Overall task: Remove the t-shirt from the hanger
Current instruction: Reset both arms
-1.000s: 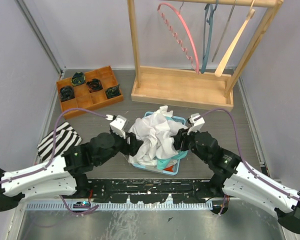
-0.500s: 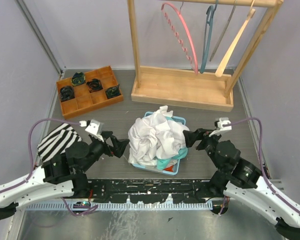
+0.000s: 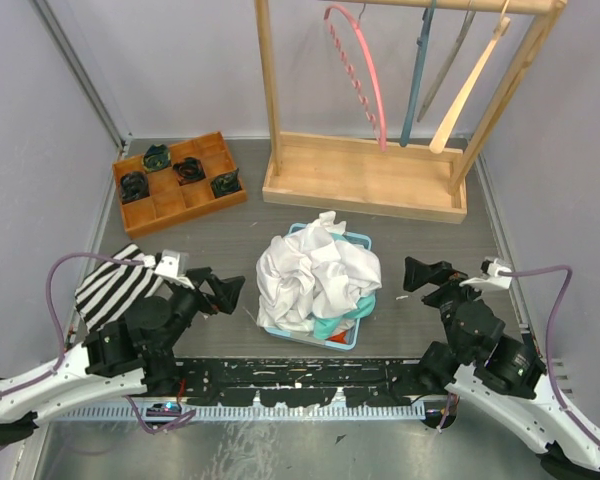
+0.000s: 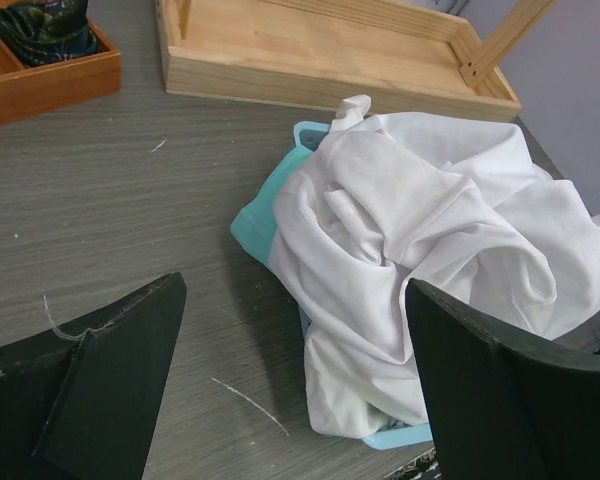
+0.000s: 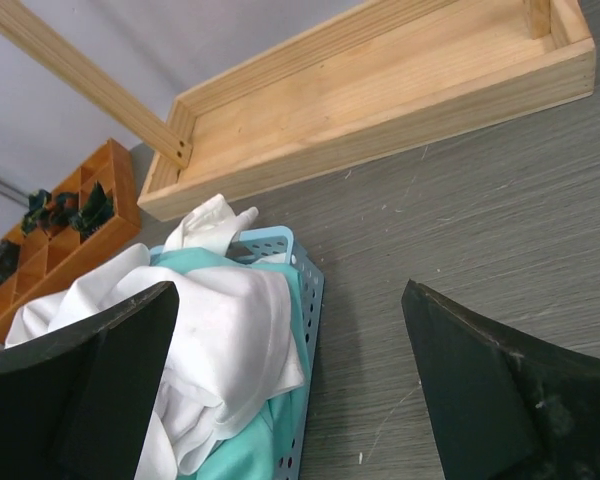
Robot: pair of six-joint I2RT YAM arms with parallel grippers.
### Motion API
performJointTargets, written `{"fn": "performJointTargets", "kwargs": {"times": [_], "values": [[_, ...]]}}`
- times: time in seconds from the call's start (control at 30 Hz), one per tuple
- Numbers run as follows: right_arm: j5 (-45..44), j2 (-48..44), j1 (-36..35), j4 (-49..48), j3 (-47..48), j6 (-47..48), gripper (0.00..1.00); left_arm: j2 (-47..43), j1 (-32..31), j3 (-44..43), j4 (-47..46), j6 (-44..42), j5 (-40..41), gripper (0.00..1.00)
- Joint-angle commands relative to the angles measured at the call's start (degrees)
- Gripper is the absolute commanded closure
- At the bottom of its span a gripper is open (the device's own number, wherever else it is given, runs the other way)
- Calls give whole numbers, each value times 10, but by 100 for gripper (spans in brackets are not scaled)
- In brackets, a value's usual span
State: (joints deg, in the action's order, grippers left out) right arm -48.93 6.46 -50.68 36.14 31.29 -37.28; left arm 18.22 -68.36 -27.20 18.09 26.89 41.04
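Retreat marks this moment: the left gripper (image 3: pixel 223 291) is held up beside the left of the blue basket (image 3: pixel 320 341), its jaws spread wide with nothing between them, and the right gripper (image 3: pixel 421 279) sits on the other side, equally wide open and empty, clear of the basket's right edge. Between them the white t-shirt (image 3: pixel 315 278) lies crumpled in a heap on top of the basket, over a teal garment (image 3: pixel 332 325), touching neither arm. A second ago both grippers were pressed into that heap from either side; half a second ago they had let go and begun to back off, and now each arm has folded further toward its own base, opening a clear stretch of table on both flanks. The heap has kept its shape through the release. Up on the wooden rack (image 3: pixel 365 178) the pink hanger (image 3: pixel 380 125) and the blue hanger (image 3: pixel 417 70) hang bare and have turned more edge-on than before, so they look to be swinging; which one carried the shirt I cannot tell. With the shirt off and dropped, the task reads as essentially finished, leaving only the arms' withdrawal.
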Motion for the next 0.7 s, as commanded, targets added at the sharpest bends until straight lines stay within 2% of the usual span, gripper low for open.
{"fn": "performJointTargets", "kwargs": {"times": [0.0, 0.23, 0.43, 0.67], "values": [[-34, -31, -3, 9, -2, -34, 0, -16, -1, 10, 3, 33, 38, 2], [-16, -38, -3, 6, -3, -33, 0, -42, -1, 8, 37, 62, 51, 2], [-14, -46, -3, 2, -6, -30, 0, -83, -1, 18, 40, 60, 58, 2], [-11, -54, -3, -1, -9, -26, 0, -89, -1, 22, 43, 59, 57, 2]]}}
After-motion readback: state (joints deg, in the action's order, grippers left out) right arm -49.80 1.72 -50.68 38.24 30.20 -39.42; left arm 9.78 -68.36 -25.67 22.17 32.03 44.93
